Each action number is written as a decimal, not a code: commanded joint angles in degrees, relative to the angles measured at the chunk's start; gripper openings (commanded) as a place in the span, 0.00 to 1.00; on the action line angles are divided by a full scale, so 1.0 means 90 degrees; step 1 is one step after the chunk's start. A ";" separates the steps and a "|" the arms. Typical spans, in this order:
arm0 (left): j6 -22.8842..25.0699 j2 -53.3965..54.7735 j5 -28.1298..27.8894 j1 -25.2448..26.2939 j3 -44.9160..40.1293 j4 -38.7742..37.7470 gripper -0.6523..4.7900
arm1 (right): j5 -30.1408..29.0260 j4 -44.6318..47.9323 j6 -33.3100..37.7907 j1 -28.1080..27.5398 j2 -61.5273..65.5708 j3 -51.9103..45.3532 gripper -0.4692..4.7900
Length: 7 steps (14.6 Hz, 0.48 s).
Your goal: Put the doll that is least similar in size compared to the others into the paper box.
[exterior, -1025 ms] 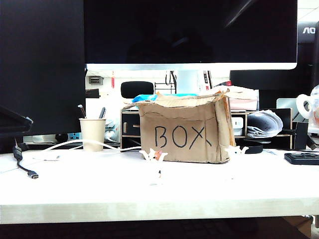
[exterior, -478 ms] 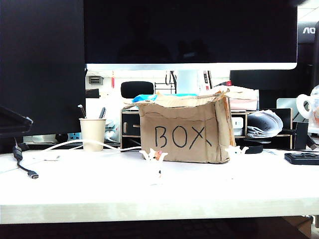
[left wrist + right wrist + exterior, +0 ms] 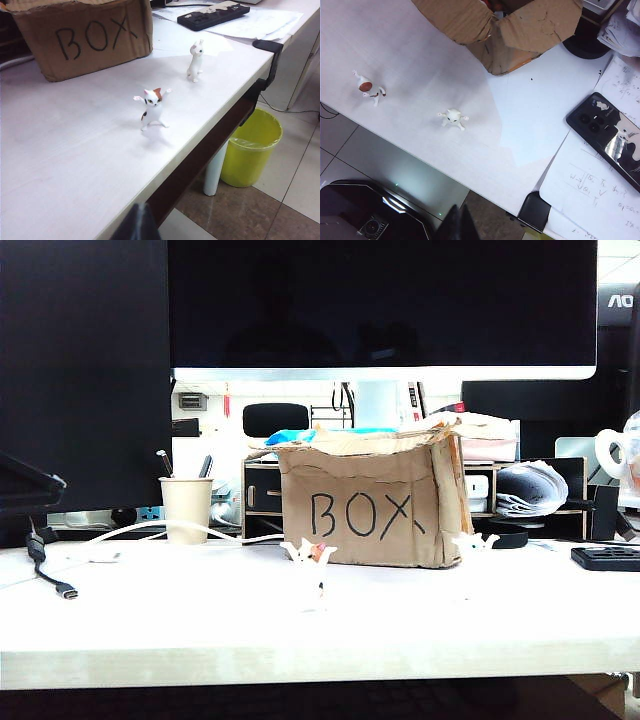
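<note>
The paper box (image 3: 365, 505) stands at the middle of the white table, brown and torn, with "BOX" written on its front; it also shows as paper box (image 3: 85, 40) and from above as paper box (image 3: 520, 30). The doll is out of view in every frame. Two slim white cat figurines stand before the box: a spotted cat (image 3: 152, 107) and a plain white cat (image 3: 196, 60). My left gripper (image 3: 137, 223) hangs shut and empty beyond the table's front edge. My right gripper (image 3: 460, 223) is shut and empty, high above the floor off the table edge. Only my left gripper shows in the exterior view.
A paper cup (image 3: 186, 510) with pens stands left of the box, with a white cable (image 3: 120, 532) beside it. A phone (image 3: 610, 137) lies on papers right of the box. A white power strip (image 3: 215, 15) sits further back. Below the table stands a yellow bin (image 3: 252, 147).
A pale streak reflected in the monitor's upper right has gone. The box and both cat figurines have not moved.
</note>
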 commanded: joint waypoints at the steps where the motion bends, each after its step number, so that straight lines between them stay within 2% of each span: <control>1: 0.0022 -0.0532 0.0019 0.0070 0.0007 -0.0075 0.11 | -0.0019 0.0109 0.0034 0.0002 -0.0015 0.0010 0.08; 3: 0.0022 -0.1205 0.0316 0.0937 0.0007 -0.0070 0.11 | -0.0015 0.0121 0.0034 0.0000 -0.0068 0.0007 0.08; 7: 0.0022 -0.1375 0.0262 0.2640 0.0012 -0.0066 0.11 | -0.0034 0.0138 0.0034 -0.0005 -0.0644 0.0007 0.08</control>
